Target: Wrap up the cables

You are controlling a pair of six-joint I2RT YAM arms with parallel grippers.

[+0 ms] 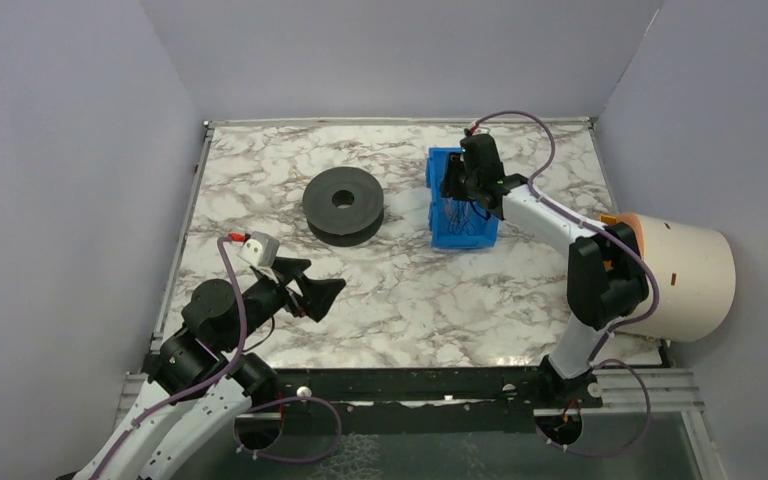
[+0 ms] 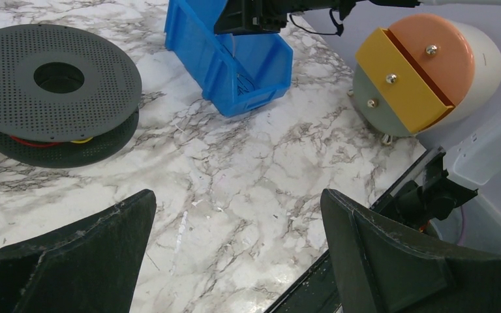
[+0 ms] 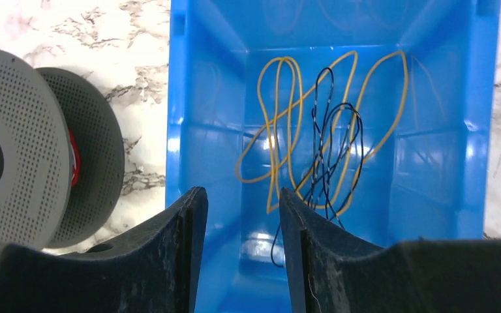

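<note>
Right wrist view looks into the blue bin (image 3: 177, 98), where the cables (image 3: 319, 143) lie on its floor: yellow and dark loops tangled, their long axis running away from the camera. The right jaws stand part-spread and empty, the tangle just ahead, slightly right of their gap. The left jaws, spread wide over the desk (image 2: 248, 195), are well apart from the bin; the right is nearer.
</note>
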